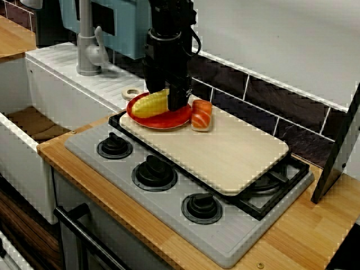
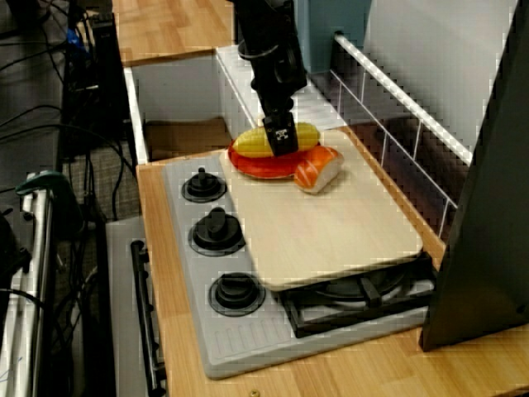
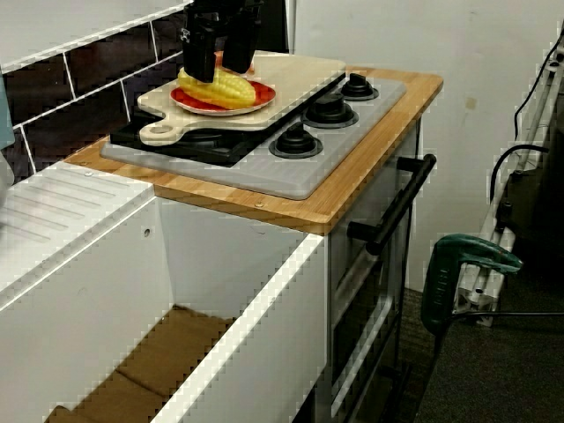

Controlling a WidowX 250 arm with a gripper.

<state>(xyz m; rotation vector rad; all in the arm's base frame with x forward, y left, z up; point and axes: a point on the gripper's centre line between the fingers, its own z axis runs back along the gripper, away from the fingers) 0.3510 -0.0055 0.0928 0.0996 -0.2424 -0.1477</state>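
Front view, nearest first: three black knobs (image 1: 153,171) are seen in a row along the front of the grey stove (image 1: 225,247). Behind them, a pale cutting board (image 1: 236,152) is laid across the burners.

At the board's far left corner a red plate (image 1: 163,121) is set, and a yellow corn cob (image 1: 149,104) lies on it. The black gripper (image 1: 178,100) is lowered over the cob. In the view from the sink side, its fingers (image 3: 199,63) are seen standing on either side of the cob; whether they are pressed against it cannot be told.

A salmon sushi piece (image 1: 201,115) lies on the board just beside the plate. Farther back, the board's handle with a round hole and a grey faucet (image 1: 87,50) are noted.
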